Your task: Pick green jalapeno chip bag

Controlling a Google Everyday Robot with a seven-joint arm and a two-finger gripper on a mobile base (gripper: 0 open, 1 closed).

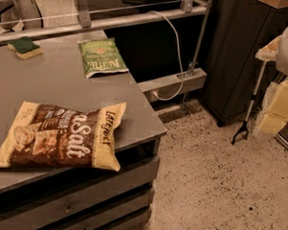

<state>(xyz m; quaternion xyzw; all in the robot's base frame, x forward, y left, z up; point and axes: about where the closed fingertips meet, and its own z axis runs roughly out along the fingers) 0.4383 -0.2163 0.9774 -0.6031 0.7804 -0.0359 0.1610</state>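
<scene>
Green jalapeno chip bag [102, 57] lies flat on the grey worktop [54, 86], beyond the brown-and-yellow bag [61, 135] and a little to its right, well apart from it. We see white block lettering on it, turned away from us, and a small red mark above that; we cannot read the word with certainty. The brown-and-yellow bag shows "Salt" in large white letters and "Late July" in script on its yellow end. That bag's right end sits near the worktop's front corner. The green bag's right side lies close to the worktop's right edge. A green-and-yellow sponge [25, 47] rests beyond the brown-and-yellow bag to the left. Bare worktop separates all three. Right of the brown-and-yellow bag, past the edge, speckled floor [212, 187] lies open. The gripper is at the right edge of the view, fully open and holding nothing.
</scene>
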